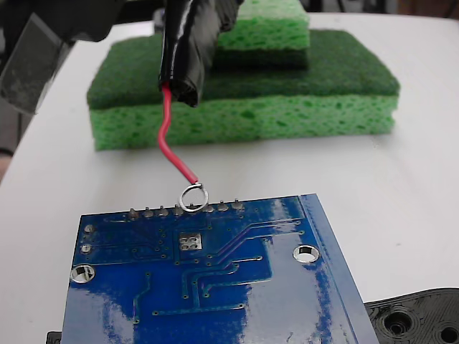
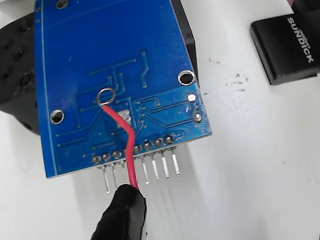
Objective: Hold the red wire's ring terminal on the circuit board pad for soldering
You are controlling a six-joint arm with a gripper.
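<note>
Red insulated wire [image 1: 167, 136] hangs from the black-taped finger of the open gripper [image 1: 188, 92]; its tiny silver ring terminal [image 1: 192, 197] hovers at the glossy blue circuit board [image 1: 215, 287] edge, short of the square silver pad [image 1: 190, 241] (fixed view).

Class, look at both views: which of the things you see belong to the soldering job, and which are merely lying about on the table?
Belong to the job:
- red wire
- ring terminal
- circuit board
- pad
- black-taped gripper finger holding the wire

Lying about:
- two stacked green sponges
- black plastic part
- black block with white lettering
</note>
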